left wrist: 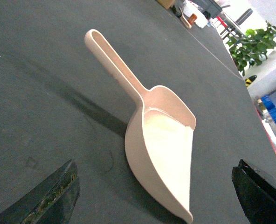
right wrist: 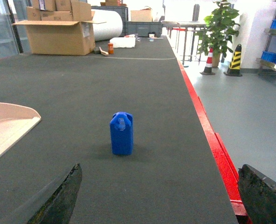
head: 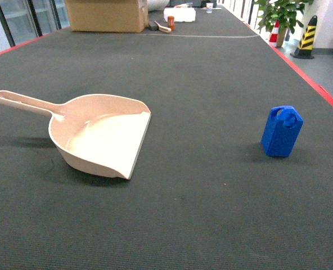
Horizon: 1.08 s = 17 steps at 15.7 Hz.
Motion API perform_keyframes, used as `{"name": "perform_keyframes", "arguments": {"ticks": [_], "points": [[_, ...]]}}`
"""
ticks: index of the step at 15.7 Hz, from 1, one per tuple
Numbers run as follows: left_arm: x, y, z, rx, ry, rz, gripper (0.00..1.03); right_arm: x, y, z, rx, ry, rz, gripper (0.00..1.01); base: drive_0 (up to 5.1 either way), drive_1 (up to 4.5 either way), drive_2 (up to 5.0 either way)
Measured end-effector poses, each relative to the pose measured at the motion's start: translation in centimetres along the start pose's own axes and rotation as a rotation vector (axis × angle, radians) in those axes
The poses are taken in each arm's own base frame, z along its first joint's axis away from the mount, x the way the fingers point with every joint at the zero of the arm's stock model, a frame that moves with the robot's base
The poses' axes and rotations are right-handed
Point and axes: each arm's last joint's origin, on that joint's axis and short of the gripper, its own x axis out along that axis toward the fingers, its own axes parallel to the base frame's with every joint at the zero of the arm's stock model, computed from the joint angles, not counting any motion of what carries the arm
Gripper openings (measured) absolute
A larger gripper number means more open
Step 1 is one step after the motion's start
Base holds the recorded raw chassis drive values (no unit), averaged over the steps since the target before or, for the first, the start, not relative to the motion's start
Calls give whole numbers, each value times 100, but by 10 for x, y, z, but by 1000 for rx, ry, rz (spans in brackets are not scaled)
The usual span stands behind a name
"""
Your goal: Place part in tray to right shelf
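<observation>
On the dark ribbed surface point(head: 200, 84) the tray point(head: 99, 138) lies at about 9 o'clock in the head view, handle reaching to 10 o'clock and flat front lip facing 3 o'clock. The part point(head: 282, 131) stands upright at about 3 o'clock, well apart from the tray, with bare mat between them and all around it. A red edge strip point(right wrist: 212, 135) runs along the surface's right side, near the part but not touching it; beyond it the floor drops away. Cardboard boxes point(right wrist: 58, 30) sit far off at 11 o'clock.

From the right wrist camera, the right end effector point(right wrist: 159, 198) has its two dark fingers spread wide and holds nothing; the part stands ahead at 12 o'clock, between the finger lines. The left end effector point(left wrist: 154, 198) is likewise spread wide and empty, with the tray lying just ahead between its fingers, lip toward 5 o'clock.
</observation>
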Motion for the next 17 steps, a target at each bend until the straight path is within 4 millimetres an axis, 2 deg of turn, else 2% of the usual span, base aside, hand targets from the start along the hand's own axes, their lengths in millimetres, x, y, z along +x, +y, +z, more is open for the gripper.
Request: {"name": "perform_keyframes", "arguments": {"ticks": [1,2,5,9,13,14,15,16,17], "points": [[24,6,-1,-43,36,12,98,0,0,0,0,0,0,98,0,0,0],[64,18,-7,-119,103,41,98,0,0,0,0,0,0,98,0,0,0],[127,26,5,-189,101,25,98,0,0,0,0,0,0,98,0,0,0],[191,29,18,-287,91,-3,98,0,0,0,0,0,0,98,0,0,0],[242,41,21,-344,92,5,96,0,0,0,0,0,0,98,0,0,0],[250,46,20,-372,114,-10,82,0,0,0,0,0,0,98,0,0,0],[253,48,21,-422,134,-89,53,0,0,0,0,0,0,98,0,0,0],[249,43,18,-453,153,-178,33,0,0,0,0,0,0,98,0,0,0],[244,40,10,-474,190,-226,19,0,0,0,0,0,0,98,0,0,0]]}}
